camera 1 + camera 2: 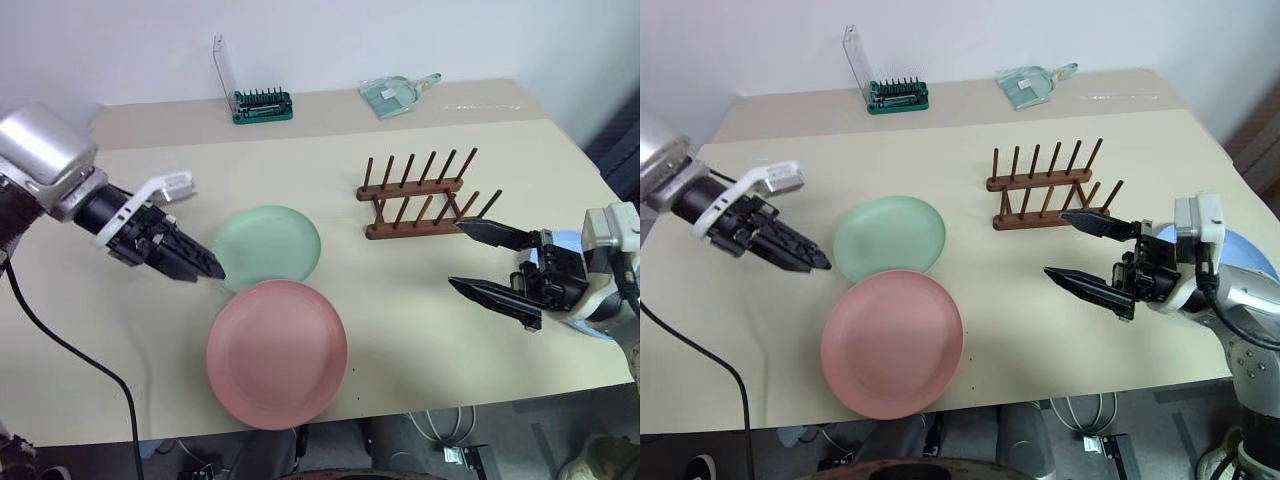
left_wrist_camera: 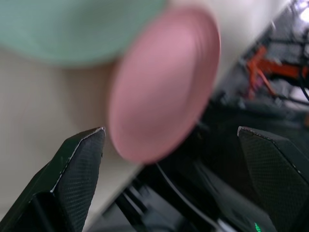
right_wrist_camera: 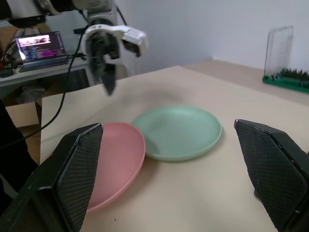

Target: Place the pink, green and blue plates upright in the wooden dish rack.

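Note:
The green plate [image 1: 270,245] lies flat mid-table, and the pink plate [image 1: 277,352] lies flat just in front of it, its rim lapping the green one. My left gripper [image 1: 215,270] hovers at the green plate's left edge, pointing down and to the right; its fingers [image 2: 79,159] stand open and empty. The wooden dish rack [image 1: 415,195] stands empty to the right. In front of the rack, my right gripper [image 1: 455,255] is level, open and empty. The blue plate [image 1: 1252,252] lies at the table's right edge, mostly hidden behind the right hand.
A green screwdriver-bit holder [image 1: 262,104] with a raised clear lid and a clear scoop [image 1: 395,95] sit at the table's far side. A black cable [image 1: 70,350] hangs over the left front of the table. The pink plate lies close to the front edge.

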Robot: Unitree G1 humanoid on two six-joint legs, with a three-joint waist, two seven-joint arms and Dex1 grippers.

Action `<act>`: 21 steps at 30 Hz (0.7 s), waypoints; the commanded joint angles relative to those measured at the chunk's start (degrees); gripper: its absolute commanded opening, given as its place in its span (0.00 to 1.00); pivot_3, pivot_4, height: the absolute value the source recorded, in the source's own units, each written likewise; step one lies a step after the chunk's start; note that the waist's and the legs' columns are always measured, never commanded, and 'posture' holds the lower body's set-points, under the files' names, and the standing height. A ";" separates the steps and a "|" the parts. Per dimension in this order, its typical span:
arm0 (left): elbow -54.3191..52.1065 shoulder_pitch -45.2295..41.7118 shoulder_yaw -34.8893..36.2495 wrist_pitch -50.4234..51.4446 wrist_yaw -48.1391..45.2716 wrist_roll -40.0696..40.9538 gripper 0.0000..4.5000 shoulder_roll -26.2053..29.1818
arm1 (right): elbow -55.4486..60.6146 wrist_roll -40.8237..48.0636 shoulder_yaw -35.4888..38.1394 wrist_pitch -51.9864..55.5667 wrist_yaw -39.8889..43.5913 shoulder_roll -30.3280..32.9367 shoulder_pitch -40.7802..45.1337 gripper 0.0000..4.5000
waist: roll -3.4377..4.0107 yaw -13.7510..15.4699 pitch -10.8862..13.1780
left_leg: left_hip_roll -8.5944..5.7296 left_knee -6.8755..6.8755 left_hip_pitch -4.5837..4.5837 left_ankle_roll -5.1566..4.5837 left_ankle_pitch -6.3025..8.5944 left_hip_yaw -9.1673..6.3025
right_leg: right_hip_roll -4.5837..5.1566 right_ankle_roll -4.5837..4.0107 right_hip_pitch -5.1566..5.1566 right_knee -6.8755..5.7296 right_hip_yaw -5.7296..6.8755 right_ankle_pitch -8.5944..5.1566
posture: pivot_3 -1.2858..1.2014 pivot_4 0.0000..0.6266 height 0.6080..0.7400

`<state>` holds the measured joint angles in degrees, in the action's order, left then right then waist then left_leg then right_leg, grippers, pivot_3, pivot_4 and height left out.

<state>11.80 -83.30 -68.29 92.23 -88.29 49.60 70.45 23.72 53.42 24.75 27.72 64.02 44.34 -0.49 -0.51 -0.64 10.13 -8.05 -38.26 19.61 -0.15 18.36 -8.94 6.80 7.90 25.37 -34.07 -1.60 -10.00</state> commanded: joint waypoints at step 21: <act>-8.88 36.60 36.09 0.27 64.43 38.92 1.00 -2.54 | 4.25 -1.36 2.53 -4.22 -3.07 -0.97 -4.12 0.99 | -0.06 0.37 -0.05 | 0.02 0.03 -0.13 0.05 -0.02 0.02 | 0.00 -0.07 -0.05 -0.04 -0.10 -0.02 | 0.52 0.24 1.00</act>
<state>3.65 -48.19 -35.91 92.23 -28.08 85.58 68.95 27.20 52.00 26.16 24.64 60.98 42.79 -5.30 -0.57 -0.27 10.08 -8.03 -38.23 19.47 -0.08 18.33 -8.92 6.81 7.83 25.32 -34.11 -1.70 -10.02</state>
